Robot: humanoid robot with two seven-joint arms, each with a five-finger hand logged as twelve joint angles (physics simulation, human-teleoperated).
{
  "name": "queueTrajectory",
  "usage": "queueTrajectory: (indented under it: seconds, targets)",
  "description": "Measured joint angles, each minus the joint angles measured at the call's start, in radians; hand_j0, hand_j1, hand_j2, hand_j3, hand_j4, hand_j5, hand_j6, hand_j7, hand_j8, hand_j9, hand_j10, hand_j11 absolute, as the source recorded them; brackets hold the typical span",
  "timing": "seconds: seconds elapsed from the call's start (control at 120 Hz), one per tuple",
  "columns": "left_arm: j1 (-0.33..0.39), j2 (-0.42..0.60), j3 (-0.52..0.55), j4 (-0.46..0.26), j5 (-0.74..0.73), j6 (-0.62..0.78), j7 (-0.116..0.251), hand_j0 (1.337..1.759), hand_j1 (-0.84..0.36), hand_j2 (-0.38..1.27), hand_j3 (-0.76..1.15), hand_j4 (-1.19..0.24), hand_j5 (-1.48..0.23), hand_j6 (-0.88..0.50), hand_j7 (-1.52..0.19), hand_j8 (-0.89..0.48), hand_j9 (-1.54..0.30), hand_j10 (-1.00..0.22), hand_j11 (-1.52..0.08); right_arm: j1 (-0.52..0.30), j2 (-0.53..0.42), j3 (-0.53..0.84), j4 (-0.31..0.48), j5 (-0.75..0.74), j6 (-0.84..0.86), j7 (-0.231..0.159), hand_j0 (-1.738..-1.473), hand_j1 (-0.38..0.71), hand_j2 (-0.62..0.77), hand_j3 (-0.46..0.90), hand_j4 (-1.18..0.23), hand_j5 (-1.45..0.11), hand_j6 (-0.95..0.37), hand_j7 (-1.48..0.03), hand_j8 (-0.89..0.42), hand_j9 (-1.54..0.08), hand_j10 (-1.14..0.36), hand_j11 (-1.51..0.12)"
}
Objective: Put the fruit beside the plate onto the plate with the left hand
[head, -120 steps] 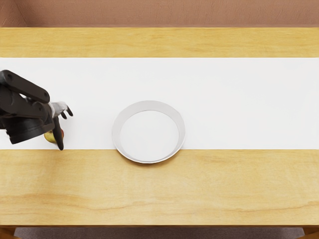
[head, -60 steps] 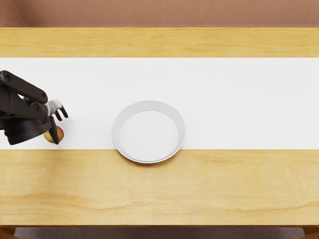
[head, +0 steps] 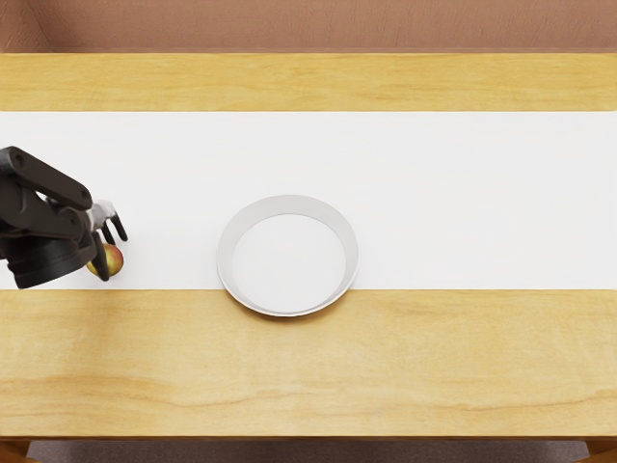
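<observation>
The left hand (head: 67, 236) is at the far left of the frame, at about the middle height, and its dark arm comes in from the left edge. The hand is black and bulky, with a small light grey part on its right side. It sits right against the fruit (head: 112, 259), and a dark part of the hand crosses the left side of the fruit and hides it. Whether the hand really clasps the fruit or only leans on it, I cannot tell from this view.

The fruit is small and round, with yellow and red colour. Only its right side shows, at the lower right of the hand. It lies over the white runner (head: 463, 193), close to the lower border of this runner, and I cannot tell if it rests on the cloth or is a little lifted. It is not on the plate (head: 224, 253); it is well apart from the plate, to the left of it.

The plate is round, white, with a grey rim. It stands a little left of the centre of the frame, and its lower edge passes just over the lower border of the runner onto the wood. The runner goes across the whole width of the light wooden table (head: 308, 367), with bare wood above and below it.
</observation>
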Motion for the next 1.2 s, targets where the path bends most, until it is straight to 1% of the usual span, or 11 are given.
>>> queueTrajectory:
  seconds: [0.192,0.242,0.275,0.308,0.433,0.592,0.708,0.883,1.2]
  targets:
    - [0.002,-0.001,0.000,0.000,0.001,0.000,0.003,1.656,-0.24,0.10,0.00,-0.51,-0.67,-0.50,-0.67,-0.49,-0.67,-0.50,-0.67,0.000,0.000,0.000,0.000,0.000,0.000,0.000,-1.658,-0.35,0.00,0.00,0.00,0.00,0.00,0.00,0.00,0.00,0.00,0.00]
    - [0.008,-0.002,0.000,0.001,0.004,0.000,0.004,1.654,-0.24,0.04,0.00,-0.52,-0.67,-0.48,-0.69,-0.48,-0.70,-0.51,-0.70,0.000,0.000,0.000,0.000,0.000,0.000,0.000,-1.658,-0.35,0.00,0.00,0.00,0.00,0.00,0.00,0.00,0.00,0.00,0.00]
    - [0.015,-0.002,0.000,0.003,0.007,0.000,0.004,1.653,-0.23,0.02,0.00,-0.53,-0.67,-0.50,-0.71,-0.48,-0.71,-0.51,-0.71,0.000,0.000,0.000,0.000,0.000,0.000,0.000,-1.658,-0.35,0.00,0.00,0.00,0.00,0.00,0.00,0.00,0.00,0.00,0.00]
    - [0.017,-0.001,0.000,0.003,0.007,0.000,0.004,1.651,-0.22,-0.03,0.00,-0.53,-0.69,-0.47,-0.72,-0.48,-0.73,-0.51,-0.73,0.000,0.000,0.000,0.000,0.000,0.000,0.000,-1.658,-0.35,0.00,0.00,0.00,0.00,0.00,0.00,0.00,0.00,0.00,0.00]
    - [0.017,-0.001,-0.001,0.005,0.005,-0.001,0.005,1.649,-0.21,-0.06,0.00,-0.54,-0.73,-0.45,-0.75,-0.46,-0.76,-0.52,-0.77,0.000,0.000,0.000,0.000,0.000,0.000,0.000,-1.658,-0.35,0.00,0.00,0.00,0.00,0.00,0.00,0.00,0.00,0.00,0.00]
    - [0.018,0.000,-0.001,0.007,0.003,-0.002,0.005,1.646,-0.22,-0.03,0.00,-0.55,-0.78,-0.43,-0.80,-0.44,-0.81,-0.54,-0.82,0.000,0.000,0.000,0.000,0.000,0.000,0.000,-1.658,-0.35,0.00,0.00,0.00,0.00,0.00,0.00,0.00,0.00,0.00,0.00]
    - [0.006,0.002,-0.001,0.007,0.001,-0.001,0.006,1.651,-0.24,0.12,0.00,-0.57,-0.78,-0.46,-0.79,-0.47,-0.80,-0.56,-0.80,0.000,0.000,0.000,0.000,0.000,0.000,0.000,-1.658,-0.35,0.00,0.00,0.00,0.00,0.00,0.00,0.00,0.00,0.00,0.00]
    - [-0.009,0.006,-0.001,0.006,-0.001,-0.003,0.006,1.655,-0.27,0.22,0.00,-0.58,-0.78,-0.48,-0.78,-0.50,-0.78,-0.58,-0.79,0.000,0.000,0.000,0.000,0.000,0.000,0.000,-1.658,-0.35,0.00,0.00,0.00,0.00,0.00,0.00,0.00,0.00,0.00,0.00]
    - [-0.053,0.006,-0.003,0.005,-0.003,-0.009,0.006,1.657,-0.27,0.25,0.00,-0.58,-0.76,-0.50,-0.76,-0.52,-0.76,-0.58,-0.76,0.000,0.000,0.000,0.000,0.000,0.000,0.000,-1.658,-0.35,0.00,0.00,0.00,0.00,0.00,0.00,0.00,0.00,0.00,0.00]
